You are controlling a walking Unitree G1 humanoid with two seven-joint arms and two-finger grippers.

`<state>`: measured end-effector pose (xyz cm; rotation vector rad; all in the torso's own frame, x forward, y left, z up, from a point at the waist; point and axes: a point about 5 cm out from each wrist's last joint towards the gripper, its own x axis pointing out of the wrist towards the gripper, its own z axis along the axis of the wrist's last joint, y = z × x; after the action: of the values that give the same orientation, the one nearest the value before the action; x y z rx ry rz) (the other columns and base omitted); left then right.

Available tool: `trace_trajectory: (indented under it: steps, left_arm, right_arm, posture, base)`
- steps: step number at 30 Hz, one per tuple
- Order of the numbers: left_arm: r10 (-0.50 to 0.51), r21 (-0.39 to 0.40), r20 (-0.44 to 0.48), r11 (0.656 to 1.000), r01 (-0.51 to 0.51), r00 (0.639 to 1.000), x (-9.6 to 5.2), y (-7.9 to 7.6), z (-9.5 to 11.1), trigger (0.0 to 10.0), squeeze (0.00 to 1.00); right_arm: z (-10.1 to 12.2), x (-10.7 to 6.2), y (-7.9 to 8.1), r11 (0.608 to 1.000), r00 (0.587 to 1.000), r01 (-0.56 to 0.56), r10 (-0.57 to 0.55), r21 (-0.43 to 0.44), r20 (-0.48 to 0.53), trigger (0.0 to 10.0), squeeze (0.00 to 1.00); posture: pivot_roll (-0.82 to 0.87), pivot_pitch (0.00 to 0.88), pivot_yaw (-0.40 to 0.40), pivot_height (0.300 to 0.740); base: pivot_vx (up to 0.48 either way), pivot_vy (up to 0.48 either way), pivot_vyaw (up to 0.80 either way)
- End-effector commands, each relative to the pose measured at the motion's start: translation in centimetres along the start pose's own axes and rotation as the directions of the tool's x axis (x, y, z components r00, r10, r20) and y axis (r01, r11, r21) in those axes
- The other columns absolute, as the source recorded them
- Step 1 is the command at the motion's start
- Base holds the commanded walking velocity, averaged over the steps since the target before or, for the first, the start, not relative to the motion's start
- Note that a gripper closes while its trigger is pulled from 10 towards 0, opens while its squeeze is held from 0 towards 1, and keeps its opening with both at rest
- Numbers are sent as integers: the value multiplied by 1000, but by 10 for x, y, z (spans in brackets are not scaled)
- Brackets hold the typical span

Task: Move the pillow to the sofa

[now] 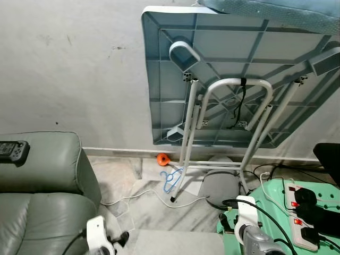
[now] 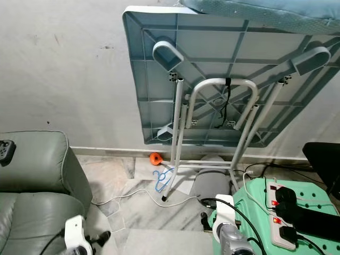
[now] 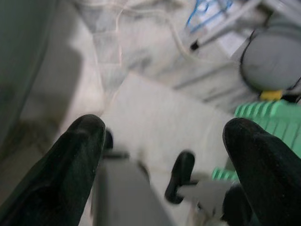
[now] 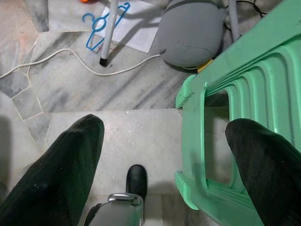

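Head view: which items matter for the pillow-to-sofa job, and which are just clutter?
Job:
- grey pillow, on the floor by the folded table
- sofa
- left claw and right claw, both open

Clutter:
- folded table
- blue hanger
- orange ball
- white cable
- green stool
- power strip
- controller

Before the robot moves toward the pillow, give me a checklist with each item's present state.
1. Pillow located: ok, grey pillow lies on the floor under the folded table.
2. Sofa located: ok, grey-green sofa on the robot's left.
3. Left end effector open and empty: ok.
4. Right end effector open and empty: ok.
5. Path free of snags: not ok, white cable and blue hanger lie on the floor.
6. Room beside pillow: not ok, green stool stands close against it.
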<state>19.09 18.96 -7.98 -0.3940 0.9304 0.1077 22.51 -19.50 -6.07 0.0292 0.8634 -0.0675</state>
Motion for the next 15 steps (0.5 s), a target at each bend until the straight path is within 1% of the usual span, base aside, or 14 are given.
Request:
trace_trajectory:
  steps: [1,3,4,10,12,15]
  left_arm:
    - [-31,26,80,999,29,996,2,-3,34,10000,0]
    - [-31,39,84,999,27,996,2,-3,38,10000,0]
    - [-27,47,83,999,23,996,2,-1,38,10000,0]
    - [2,30,52,1000,-3,999,-1,10,26,10000,0]
    - [12,19,41,1000,-13,999,-3,15,20,10000,0]
    - [-15,1,81,1000,15,997,-5,16,20,10000,0]
  right_arm:
    - [3,1,2,1000,1000,-2,2,3,9,10000,0]
    - [2,1,3,1000,1000,-2,2,-4,4,10000,0]
    - [0,0,4,1000,1000,-3,3,-27,-4,10000,0]
    - [-3,0,4,999,1000,-2,1,-34,-13,10000,0]
    - [-4,0,3,998,1000,0,-1,-56,-17,10000,0]
    - [-6,-1,1,996,1000,13,-15,-90,-21,10000,0]
  posture:
    - [-96,0,1,720]
    - [-95,0,1,720]
    - [-92,0,0,720]
    - [-96,0,1,720]
    - [-96,0,1,720]
    - [-104,0,0,720]
  base:
    - [0,0,0]
    - [0,0,0]
    - [0,0,0]
    - [0,0,0]
    - [0,0,0]
    - [0,0,0]
